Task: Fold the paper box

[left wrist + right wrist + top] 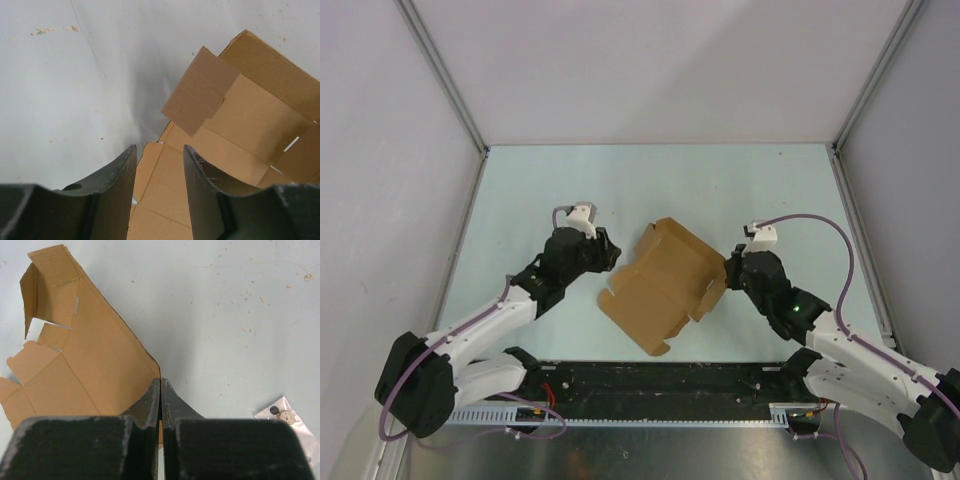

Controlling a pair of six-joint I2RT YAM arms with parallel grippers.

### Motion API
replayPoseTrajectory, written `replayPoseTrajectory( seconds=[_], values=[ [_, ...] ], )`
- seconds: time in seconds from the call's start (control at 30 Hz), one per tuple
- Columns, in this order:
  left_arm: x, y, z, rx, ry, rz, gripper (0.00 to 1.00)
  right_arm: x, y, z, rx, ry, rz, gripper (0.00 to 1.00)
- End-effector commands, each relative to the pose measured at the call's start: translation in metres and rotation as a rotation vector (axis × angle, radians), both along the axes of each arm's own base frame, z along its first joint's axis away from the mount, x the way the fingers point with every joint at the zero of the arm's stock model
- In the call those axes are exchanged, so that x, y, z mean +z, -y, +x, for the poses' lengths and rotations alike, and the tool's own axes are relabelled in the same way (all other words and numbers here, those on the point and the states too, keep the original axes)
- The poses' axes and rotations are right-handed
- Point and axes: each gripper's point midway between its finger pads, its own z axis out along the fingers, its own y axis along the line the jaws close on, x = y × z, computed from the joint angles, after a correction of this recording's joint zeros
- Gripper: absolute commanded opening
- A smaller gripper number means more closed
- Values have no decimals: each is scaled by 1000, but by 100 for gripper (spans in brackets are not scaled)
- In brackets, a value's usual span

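The paper box [665, 285] is a brown cardboard die-cut sheet lying partly folded in the middle of the table, with one wall raised at the back. My left gripper [610, 255] is at its left edge, open, and a flat flap [155, 190] of the paper box [250, 115] shows below the gap between the fingers of the left gripper [159, 147]. My right gripper [728, 268] is at the sheet's right edge. In the right wrist view the right gripper [160, 380] is shut on the rim of the paper box [90, 365], with a sliver of cardboard pinched between the fingers.
A small clear packet [287, 420] holding tiny round parts lies on the table right of the right gripper. Grey walls with metal posts [445, 75] enclose the pale green table [720, 190]. A black rail [660, 380] runs along the near edge.
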Motion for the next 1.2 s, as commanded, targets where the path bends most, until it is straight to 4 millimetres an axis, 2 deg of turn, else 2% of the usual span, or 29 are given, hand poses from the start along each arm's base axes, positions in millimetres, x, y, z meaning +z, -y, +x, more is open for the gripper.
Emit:
replayPoseTrajectory(
  seconds=[0.0,0.27,0.4,0.6,0.7,0.73,0.77,0.93,1.03,1.1,1.13,1.17],
  values=[
    [25,-7,7,54,88,-61,47,18,-1,5,5,69,-51,0],
    [43,-11,4,66,148,-96,47,28,-17,2,49,126,-96,0],
    [41,-11,4,66,143,-99,46,33,-25,-3,71,156,-132,0],
    [38,-9,3,57,135,-100,46,28,-21,-2,18,144,-137,0],
    [39,-7,3,48,131,-106,46,20,-22,1,18,100,-102,8],
    [38,-7,3,43,128,-106,46,17,-22,4,26,81,-82,21],
    [39,-6,3,42,129,-107,46,15,-23,5,32,69,-69,27],
    [35,-5,3,36,117,-106,46,2,-20,15,48,-23,11,50],
    [34,-4,3,34,112,-108,46,2,-22,19,95,-64,38,57],
    [35,-3,3,30,112,-108,46,8,-14,35,99,-83,67,60],
    [35,-1,3,25,110,-111,46,0,-24,33,182,-139,94,61],
    [35,-1,3,20,109,-112,46,7,-9,51,144,-148,122,61]
  ],
)
